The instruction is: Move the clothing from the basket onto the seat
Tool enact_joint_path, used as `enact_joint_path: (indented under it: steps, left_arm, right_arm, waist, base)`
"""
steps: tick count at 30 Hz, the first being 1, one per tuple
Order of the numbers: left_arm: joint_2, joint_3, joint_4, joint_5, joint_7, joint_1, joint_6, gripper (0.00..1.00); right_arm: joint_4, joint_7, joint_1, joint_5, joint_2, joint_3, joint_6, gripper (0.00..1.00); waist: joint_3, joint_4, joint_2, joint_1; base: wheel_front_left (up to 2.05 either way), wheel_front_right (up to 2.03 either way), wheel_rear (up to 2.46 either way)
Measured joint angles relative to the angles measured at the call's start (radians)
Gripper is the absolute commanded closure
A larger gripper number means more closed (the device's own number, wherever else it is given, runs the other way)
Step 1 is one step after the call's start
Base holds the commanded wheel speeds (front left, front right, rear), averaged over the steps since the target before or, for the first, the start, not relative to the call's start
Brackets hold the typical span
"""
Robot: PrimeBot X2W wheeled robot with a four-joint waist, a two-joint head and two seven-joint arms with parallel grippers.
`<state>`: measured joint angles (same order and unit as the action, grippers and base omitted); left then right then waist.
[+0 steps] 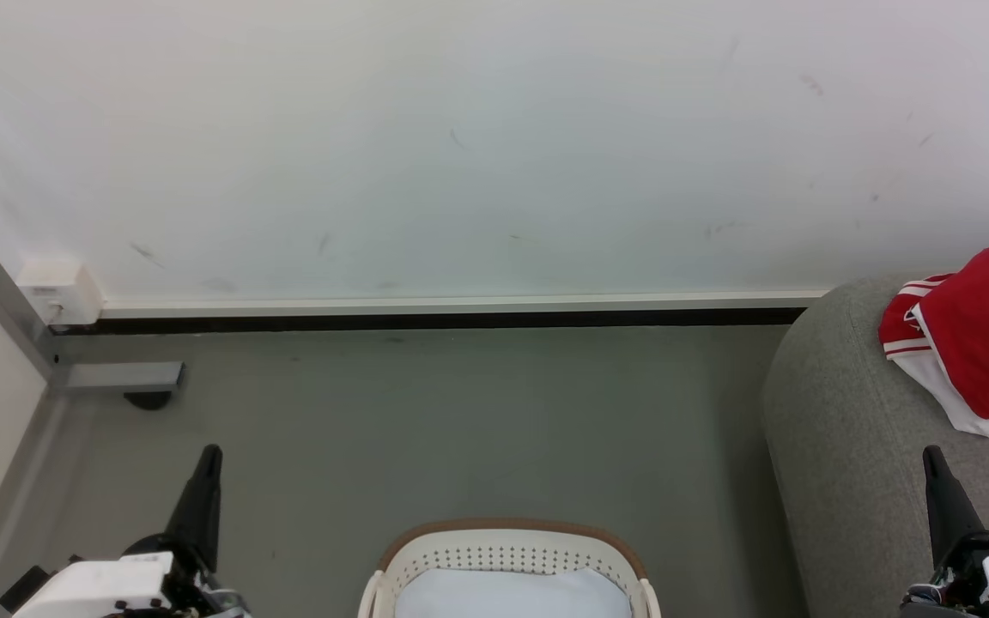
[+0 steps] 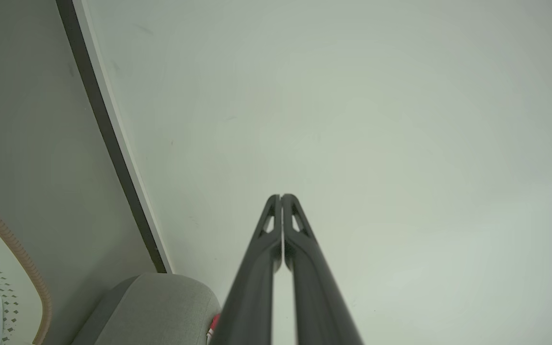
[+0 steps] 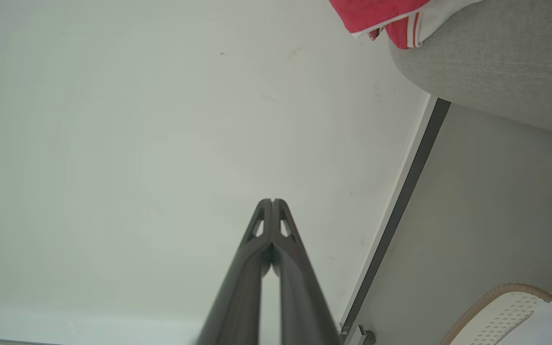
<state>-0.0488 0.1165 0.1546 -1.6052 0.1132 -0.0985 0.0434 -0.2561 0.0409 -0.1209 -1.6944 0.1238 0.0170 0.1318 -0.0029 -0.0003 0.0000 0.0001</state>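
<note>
At the bottom edge of the head view, the left fingers [image 1: 199, 502] and right fingers [image 1: 947, 505] stand pressed shut on nothing, one on each side of the basket [image 1: 507, 534]. They point up and away from it, which reads as a rest pose rather than a reach. Between them the basket sits on the floor [image 1: 460, 412]. The part of its inside that shows holds a pale layer [image 1: 512, 594] and no red; whether that is a garment or a liner I cannot tell. Farther right, the clothing [image 1: 984, 343] lies heaped on the rounded end of the seat [image 1: 846, 446], well apart from the basket, so the move looks done for that piece. Behind everything runs the wall [image 1: 460, 129].
</note>
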Motion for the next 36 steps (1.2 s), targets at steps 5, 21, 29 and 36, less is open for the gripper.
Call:
enact_joint_path:
  steps: [5,21,29,36]
  left_arm:
    - [0.000,0.000,0.000,0.000,0.000,0.000,0.000,1.00]
    - [0.000,0.000,0.000,0.000,0.000,0.000,0.000,1.00]
    - [0.000,0.000,0.000,0.000,0.000,0.000,0.000,1.00]
    - [0.000,0.000,0.000,0.000,0.000,0.000,0.000,1.00]
  right_arm:
    - [0.001,-0.007,0.000,-0.005,0.004,-0.006,0.000,1.00]
    - [0.005,-0.029,0.000,-0.033,0.027,-0.035,0.000,1.00]
    - [0.006,-0.034,0.000,-0.041,0.032,-0.043,0.000,1.00]
    - [0.008,-0.043,0.000,-0.051,0.039,-0.053,0.000,1.00]
  waist:
    - [0.000,0.000,0.0000,0.0000]
    - [0.000,0.000,0.0000,0.0000]
    - [0.000,0.000,0.0000,0.0000]
    - [0.000,0.000,0.0000,0.0000]
  base:
    - [0.00,0.00,0.00]
    - [0.00,0.00,0.00]
    - [0.00,0.00,0.00]
    - [0.00,0.00,0.00]
